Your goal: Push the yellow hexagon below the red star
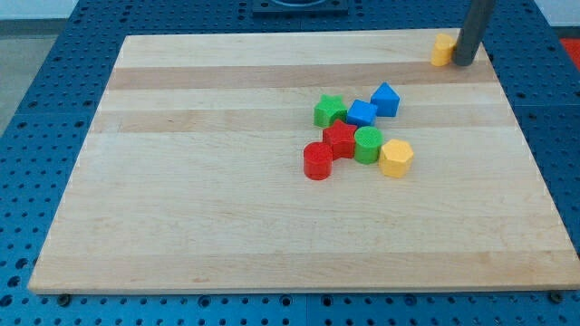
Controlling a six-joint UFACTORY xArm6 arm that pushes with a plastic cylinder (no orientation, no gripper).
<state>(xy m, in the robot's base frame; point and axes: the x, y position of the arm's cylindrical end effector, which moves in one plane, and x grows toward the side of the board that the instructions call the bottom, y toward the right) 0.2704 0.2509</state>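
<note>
The yellow hexagon (396,158) lies right of centre on the wooden board (208,208), touching the green cylinder (367,145) on its left. The red star (340,139) sits just left of that green cylinder, up and to the left of the hexagon. My tip (464,62) is at the board's top right corner, far above and right of the hexagon, right next to a second small yellow block (443,50).
A red cylinder (318,161) sits below-left of the red star. A green star (329,111) and two blue blocks (362,113) (385,99) lie above the star. The board rests on a blue perforated table (36,109).
</note>
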